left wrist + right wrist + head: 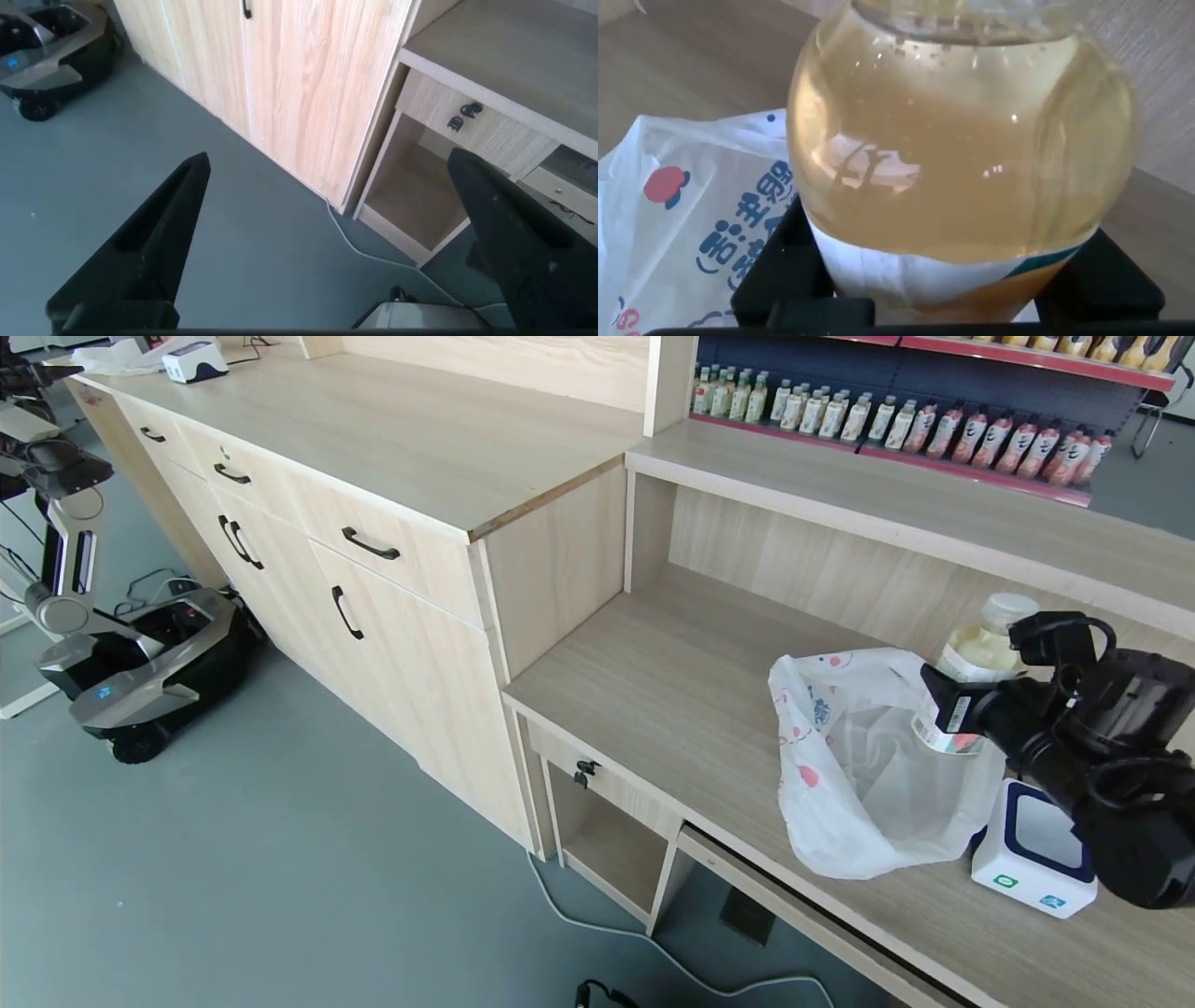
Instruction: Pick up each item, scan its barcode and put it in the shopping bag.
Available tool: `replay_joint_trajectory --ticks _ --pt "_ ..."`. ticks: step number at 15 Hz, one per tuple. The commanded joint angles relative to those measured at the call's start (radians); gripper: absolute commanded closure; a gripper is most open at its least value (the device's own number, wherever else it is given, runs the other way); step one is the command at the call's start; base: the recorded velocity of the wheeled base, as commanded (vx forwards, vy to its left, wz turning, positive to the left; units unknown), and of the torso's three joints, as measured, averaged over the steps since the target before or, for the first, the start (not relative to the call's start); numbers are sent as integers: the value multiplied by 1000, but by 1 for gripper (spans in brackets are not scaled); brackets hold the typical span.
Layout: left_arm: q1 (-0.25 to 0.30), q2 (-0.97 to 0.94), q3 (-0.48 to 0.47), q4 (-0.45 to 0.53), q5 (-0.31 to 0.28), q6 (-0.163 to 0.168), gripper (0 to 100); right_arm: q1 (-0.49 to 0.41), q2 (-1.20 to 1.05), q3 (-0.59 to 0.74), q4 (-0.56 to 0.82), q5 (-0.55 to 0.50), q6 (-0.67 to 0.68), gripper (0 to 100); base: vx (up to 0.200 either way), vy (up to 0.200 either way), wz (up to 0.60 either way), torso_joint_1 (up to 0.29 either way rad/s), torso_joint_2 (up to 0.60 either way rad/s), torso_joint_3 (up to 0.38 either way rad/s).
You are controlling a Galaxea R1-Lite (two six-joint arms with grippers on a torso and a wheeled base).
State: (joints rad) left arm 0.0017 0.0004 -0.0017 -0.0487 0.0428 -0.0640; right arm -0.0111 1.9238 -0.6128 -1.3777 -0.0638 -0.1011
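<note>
Bottle (pixel 976 663) of pale drink (cap up) is clamped at its label by the right hand (pixel 950 707), just over the mouth of the bag (pixel 859 784) on the table (pixel 672 691). A scanner (pixel 1032 863) stands beside the bag. The left hand (pixel 329 173) is wide open and holds nothing, above the floor (pixel 262 233).

Shop checkout, wooden counter (pixel 672 691), shelf of bottled drinks (pixel 896 420), barcode scanner (pixel 1032 849), shopping bag (pixel 859 775)

Pale-yellow bottle (pixel 978 655), white cartoon-printed bag (pixel 864 784)
</note>
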Motion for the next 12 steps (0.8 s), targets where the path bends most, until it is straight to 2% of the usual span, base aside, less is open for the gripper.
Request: replay_joint_trajectory --ticks 1,7,12 --pt "0 0 0 0 0 0 0 51 199 -47 -80 2 14 100 0 0 0 0 0 0" --pt "0 0 0 0 0 0 0 66 334 -153 -121 4 3 100 0 0 0 0 0 0" --pt "0 0 0 0 0 0 0 65 351 -151 -127 2 3 100 0 0 0 0 0 0"
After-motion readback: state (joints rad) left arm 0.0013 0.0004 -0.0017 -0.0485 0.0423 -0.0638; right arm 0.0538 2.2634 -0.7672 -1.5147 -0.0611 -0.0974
